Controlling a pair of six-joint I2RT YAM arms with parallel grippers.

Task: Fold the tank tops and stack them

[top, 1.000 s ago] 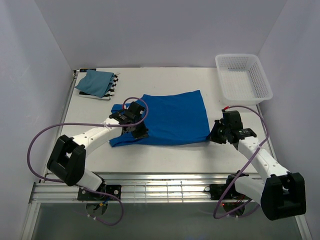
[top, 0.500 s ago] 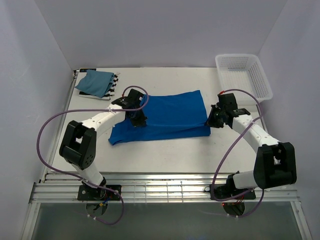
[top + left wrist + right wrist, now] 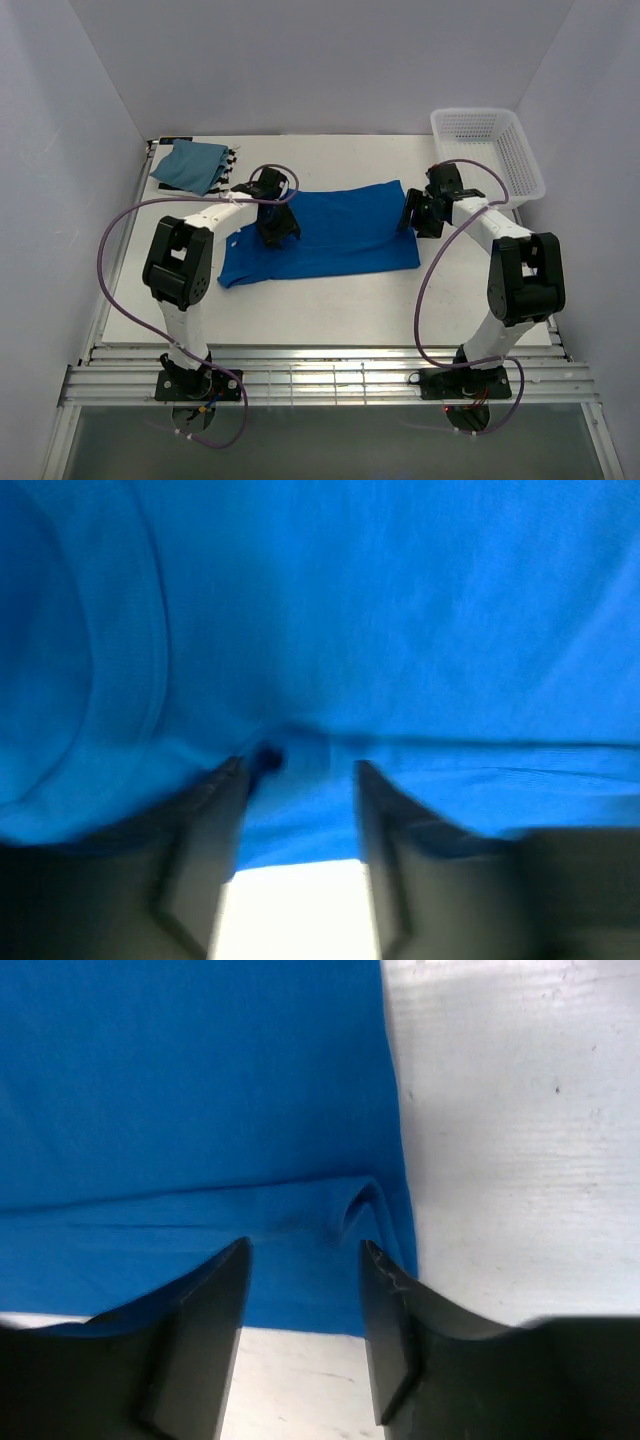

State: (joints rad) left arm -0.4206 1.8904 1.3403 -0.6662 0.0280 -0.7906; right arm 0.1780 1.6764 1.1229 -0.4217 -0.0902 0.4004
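Top external view: both arms stretch forward from the lower frame edge, elbows raised. The left gripper (image 3: 278, 232) is tipped down over the left part of the bright royal blue cloth tank top (image 3: 345, 232), which lies folded mid-frame on the white table (image 3: 330, 305). The right gripper (image 3: 412, 214) sits at its right edge. Both wrist views show the fingers spread apart above the blue cloth, clamping nothing. There are three tops in all: the muted teal-blue top (image 3: 190, 163) lies on the black-and-white striped top (image 3: 230, 158) at upper left. One white plastic lattice basket (image 3: 530, 168) stands at upper right.
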